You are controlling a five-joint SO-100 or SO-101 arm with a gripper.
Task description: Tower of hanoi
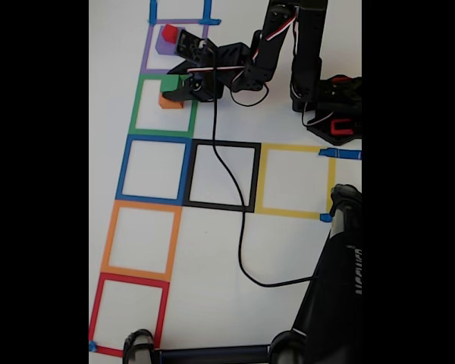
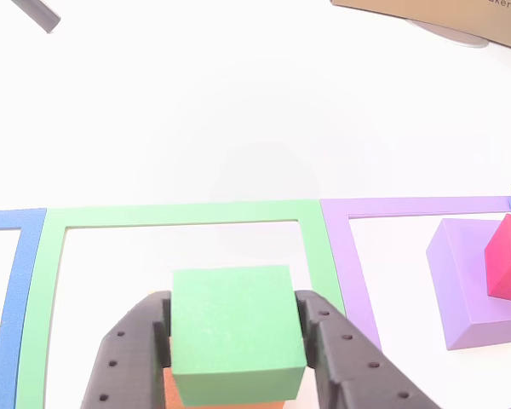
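Here hand (image 2: 237,341) pinching green cube (image 2: 236,332) above orange cube (image 1: 169,101); purple cube (image 2: 477,285), red cube (image 2: 509,271) beside.

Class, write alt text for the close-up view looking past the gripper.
A black gripper clasps a green cube above an orange cube, inside a green tape square on a white table. To the right, a red cube rests on a purple cube.

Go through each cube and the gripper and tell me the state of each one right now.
green cube: between the gripper's fingers, held above the orange cube
orange cube: in the green tape square, under the green cube
red cube: on the purple cube
purple cube: in the purple tape square
gripper: shut on the green cube
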